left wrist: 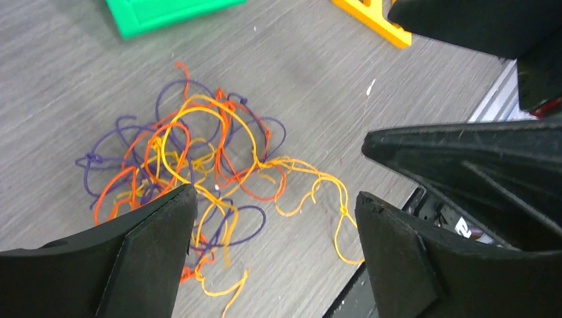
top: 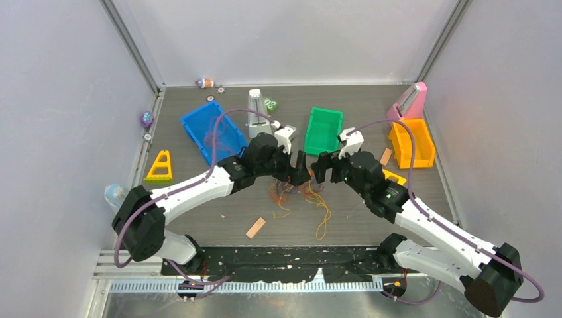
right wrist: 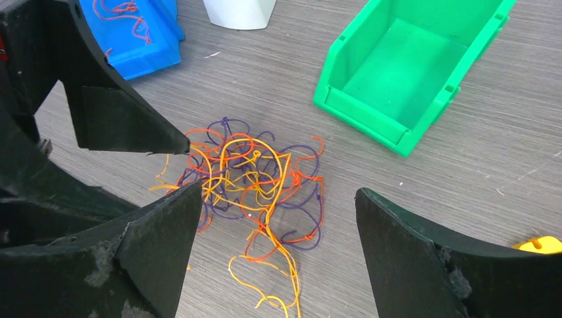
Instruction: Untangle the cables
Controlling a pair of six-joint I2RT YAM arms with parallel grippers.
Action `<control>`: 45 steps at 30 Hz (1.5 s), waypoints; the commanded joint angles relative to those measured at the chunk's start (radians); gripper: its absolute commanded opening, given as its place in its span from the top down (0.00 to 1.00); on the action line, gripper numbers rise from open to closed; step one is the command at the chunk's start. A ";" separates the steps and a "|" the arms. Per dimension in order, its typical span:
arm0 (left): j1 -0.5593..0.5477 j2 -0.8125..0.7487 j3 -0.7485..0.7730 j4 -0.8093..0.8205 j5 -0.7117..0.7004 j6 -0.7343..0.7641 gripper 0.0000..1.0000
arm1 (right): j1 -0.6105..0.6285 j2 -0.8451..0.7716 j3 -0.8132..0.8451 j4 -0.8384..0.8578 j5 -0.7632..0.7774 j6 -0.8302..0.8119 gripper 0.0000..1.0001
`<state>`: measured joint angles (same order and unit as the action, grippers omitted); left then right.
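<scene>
The cables [top: 298, 192] lie in one knotted orange, red and purple heap mid-worktop, toward its near edge. The left gripper [left wrist: 275, 199] and right gripper [right wrist: 278, 192] hover over it, both spread wide, pinching nothing. The step in hand seems to be picking strands; next, each should close on a separate loose loop and draw apart

**Tangled cables [left wrist: 199, 165] near the middle of the table**

Thin orange-yellow strands [left wrist: 205, 105], red strands [left wrist: 180, 69] and dark purple strands [left wrist: 264, 218] lie flat in one loose, knotted heap of overlapping loops around the middle of the surface, somewhat nearer its near edge than its far edge. Purple loops spread to the heap's rim, and orange-yellow ones cross over the top. One long orange-yellow tail [top: 323, 225] runs out toward the near edge. Loose red threads [right wrist: 122, 13] lie apart in the blue bin [right wrist: 142, 56], toward the far left corner.
</scene>
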<state>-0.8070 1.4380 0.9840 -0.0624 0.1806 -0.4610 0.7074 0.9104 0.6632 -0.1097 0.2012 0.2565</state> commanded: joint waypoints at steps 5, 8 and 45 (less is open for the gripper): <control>0.086 -0.151 0.019 -0.164 -0.078 0.089 0.08 | 0.000 0.026 -0.035 0.048 -0.066 0.003 0.10; 0.138 -0.124 0.044 -0.198 -0.085 0.102 0.12 | 0.002 0.109 -0.011 0.077 -0.101 0.018 0.14; 0.247 0.297 0.106 -0.012 0.202 0.126 0.52 | 0.001 0.398 -0.182 0.508 -0.168 0.008 0.83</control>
<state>-0.5652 1.7138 1.0340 -0.1085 0.3237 -0.3389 0.7067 1.3170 0.4595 0.3443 0.0212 0.2611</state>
